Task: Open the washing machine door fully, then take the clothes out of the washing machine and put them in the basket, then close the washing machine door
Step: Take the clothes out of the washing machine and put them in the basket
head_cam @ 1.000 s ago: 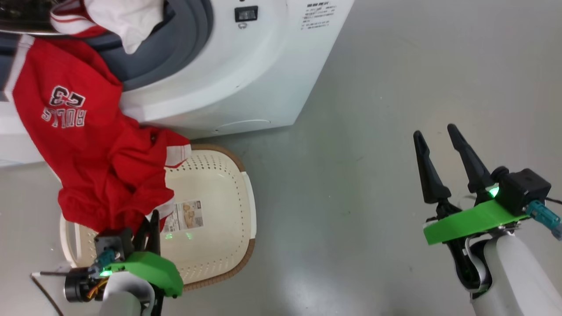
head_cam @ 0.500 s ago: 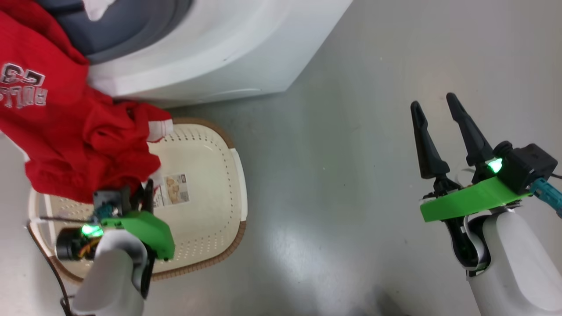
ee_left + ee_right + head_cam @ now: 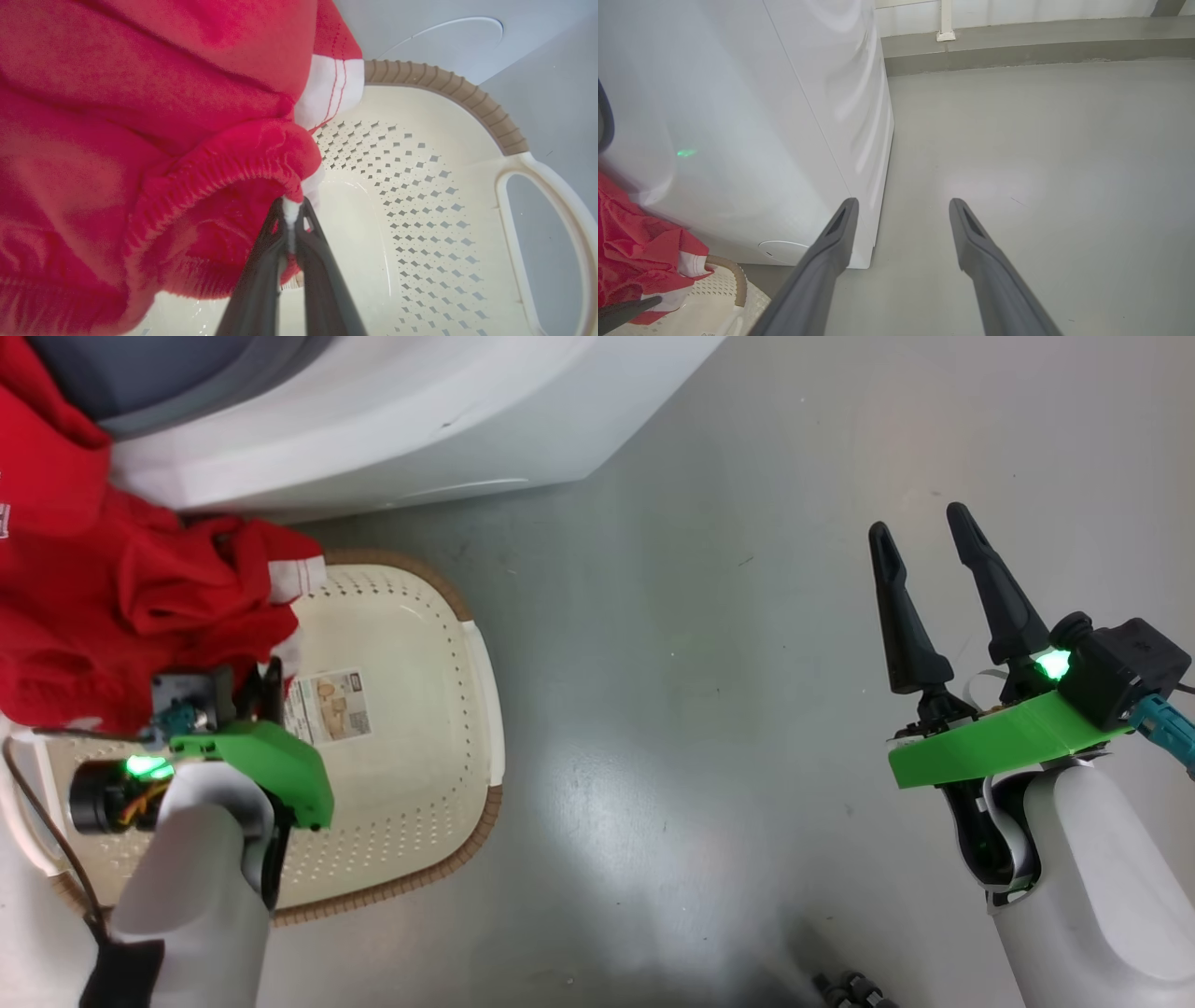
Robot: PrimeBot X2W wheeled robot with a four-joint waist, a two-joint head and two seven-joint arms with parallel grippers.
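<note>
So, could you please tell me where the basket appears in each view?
Head view: the basket, lower left.
Left wrist view: right half and bottom.
Right wrist view: bottom-left corner.
Shared landmark: the white cuff of the clothes beside the basket's brown rim.

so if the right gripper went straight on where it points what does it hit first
Likely nothing close: the open right gripper points at bare grey floor, just beside the big white boxy washing machine. It may skim that machine's front corner; depth is unclear.
</note>
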